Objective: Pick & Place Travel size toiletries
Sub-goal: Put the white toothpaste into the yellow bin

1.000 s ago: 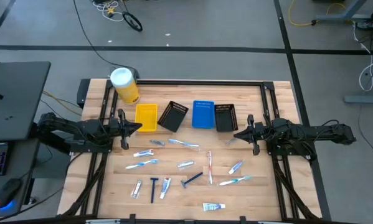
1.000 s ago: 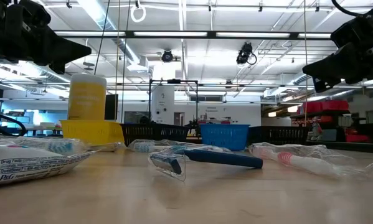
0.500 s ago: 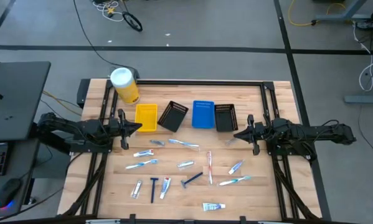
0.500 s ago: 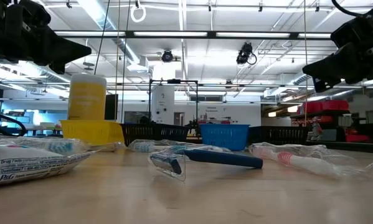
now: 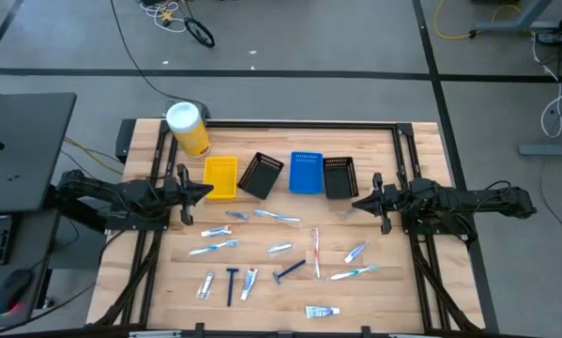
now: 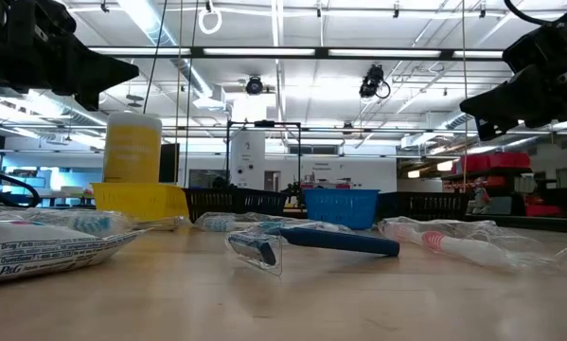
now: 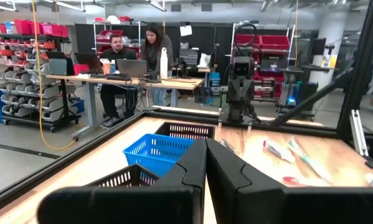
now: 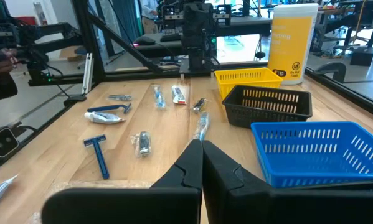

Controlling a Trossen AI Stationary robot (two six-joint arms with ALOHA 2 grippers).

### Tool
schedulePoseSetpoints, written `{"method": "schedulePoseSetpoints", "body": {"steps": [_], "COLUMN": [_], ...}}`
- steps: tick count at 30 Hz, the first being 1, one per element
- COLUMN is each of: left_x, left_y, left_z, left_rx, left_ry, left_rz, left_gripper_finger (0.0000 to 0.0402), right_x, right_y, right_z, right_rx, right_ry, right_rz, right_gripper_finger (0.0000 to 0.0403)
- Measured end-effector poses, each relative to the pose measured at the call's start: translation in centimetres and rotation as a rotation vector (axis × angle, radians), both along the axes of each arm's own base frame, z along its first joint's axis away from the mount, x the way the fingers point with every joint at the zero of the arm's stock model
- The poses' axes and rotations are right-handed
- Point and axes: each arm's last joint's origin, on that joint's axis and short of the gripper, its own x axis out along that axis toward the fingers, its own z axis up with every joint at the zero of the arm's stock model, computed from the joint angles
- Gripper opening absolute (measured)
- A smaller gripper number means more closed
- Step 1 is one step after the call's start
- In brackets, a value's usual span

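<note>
While you look down on the wooden table (image 5: 374,300), grey floor and cables surround it — one person sits and another stands at a desk beyond. Your toiletries (image 5: 279,248) lie scattered over the near half: the red-white brush (image 5: 315,252) runs front to back, one razor (image 5: 231,284) likewise. Both pincers hang pinched to a narrow close — left gripper (image 5: 208,192) and right gripper (image 5: 356,203) at opposite edges, toiletries between and nearer the front.

Travel size toiletries lying flat and scattered across the wooden table's front half, clear-wrapped light-blue toothbrushes (image 5: 213,248), two dark blue razors (image 5: 231,284), a red-white brush (image 5: 315,252), small white tubes (image 5: 322,311), none in bins
</note>
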Motion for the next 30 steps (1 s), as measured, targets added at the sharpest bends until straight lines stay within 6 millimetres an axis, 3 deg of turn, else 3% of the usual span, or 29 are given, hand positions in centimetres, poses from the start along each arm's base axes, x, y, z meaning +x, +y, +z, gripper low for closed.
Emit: {"method": "schedulePoseSetpoints", "body": {"steps": [13,19,23,30], "left_x": [0.1,0.6,1.2,3.0], "left_y": [-0.4,-0.4,-0.5,-1.1], "left_z": [0.1,-0.5,-1.0,1.9], "left_rx": [-0.149,-0.263,-0.242,-0.08], "left_ry": [-0.042,-0.003,0.091,0.235], "left_rz": [-0.171,-0.136,-0.085,-0.121], "left_gripper_finger": [0.0022,0.0081,0.0129,0.0171], "right_x": [0.0,0.0,0.0,0.1], "right_y": [0.0,0.0,0.0,-0.2], "right_z": [0.0,0.3,0.4,1.1], "right_rx": [0.0,0.007,0.007,-0.032], "right_ry": [-0.001,-0.035,-0.038,-0.116], "right_rz": [0.0,0.0,0.0,-0.052], "right_gripper_finger": [0.0003,0.0003,0.0003,0.0003]}}
